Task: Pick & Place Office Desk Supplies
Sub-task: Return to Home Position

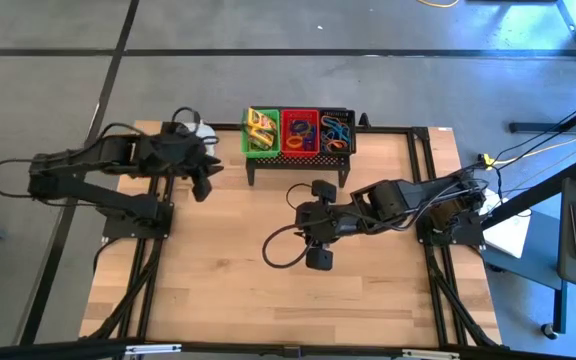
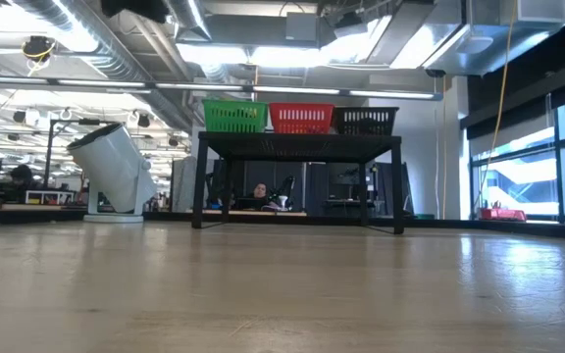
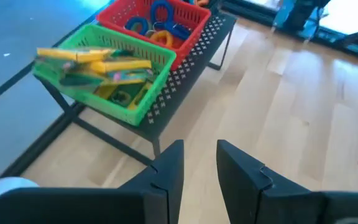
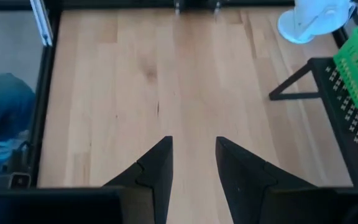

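Wooden table (image 1: 268, 300), both arms over it. Black mesh rack (image 2: 300, 147) stands at the far edge, carrying three bins in a row: green bin (image 1: 261, 131), red bin (image 1: 300, 130), black bin (image 1: 337, 131). White mug (image 2: 116, 176) sits tilted, left of the rack. Left gripper (image 3: 199, 149) hangs near the rack's left end, jaws parted, nothing between them. Right gripper (image 4: 192, 146) is over mid-table in front of the rack, jaws parted, only bare wood showing between. Crayon boxes (image 3: 95, 62) lie in the green bin; thick blue and orange rings lie in the red bin, with more in the black bin.
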You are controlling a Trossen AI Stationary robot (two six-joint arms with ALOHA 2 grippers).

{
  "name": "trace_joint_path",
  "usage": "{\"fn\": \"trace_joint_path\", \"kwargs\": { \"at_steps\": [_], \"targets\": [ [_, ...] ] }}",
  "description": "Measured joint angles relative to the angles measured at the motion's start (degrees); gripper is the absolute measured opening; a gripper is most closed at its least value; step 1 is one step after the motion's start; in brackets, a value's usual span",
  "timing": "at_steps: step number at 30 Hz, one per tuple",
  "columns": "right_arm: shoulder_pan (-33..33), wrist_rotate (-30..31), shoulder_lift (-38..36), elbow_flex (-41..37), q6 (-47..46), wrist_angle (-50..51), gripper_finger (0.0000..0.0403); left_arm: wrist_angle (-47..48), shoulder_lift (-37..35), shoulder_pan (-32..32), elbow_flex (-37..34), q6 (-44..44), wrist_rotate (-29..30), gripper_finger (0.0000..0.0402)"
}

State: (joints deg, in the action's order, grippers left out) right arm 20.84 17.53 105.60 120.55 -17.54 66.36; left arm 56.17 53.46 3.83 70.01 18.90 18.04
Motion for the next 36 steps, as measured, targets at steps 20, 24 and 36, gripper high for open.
{"fn": "trace_joint_path", "kwargs": {
  "at_steps": [20, 24, 36],
  "targets": [
    [0.67, 1.23, -17.41, -34.30, -4.58, -24.77, 0.0123, -23.98, -29.92, -6.28, -30.48, 3.28, -3.17, 0.0088],
    [0.66, 1.10, -24.52, -45.29, -5.03, -34.31, 0.0123, -30.14, -32.81, -6.97, -36.83, 3.47, -3.17, 0.0088],
    [0.63, 1.04, -43.34, -75.68, -6.21, -61.43, 0.0123, -47.23, -34.50, -7.27, -52.74, 6.23, -3.17, 0.0088]
  ]
}}
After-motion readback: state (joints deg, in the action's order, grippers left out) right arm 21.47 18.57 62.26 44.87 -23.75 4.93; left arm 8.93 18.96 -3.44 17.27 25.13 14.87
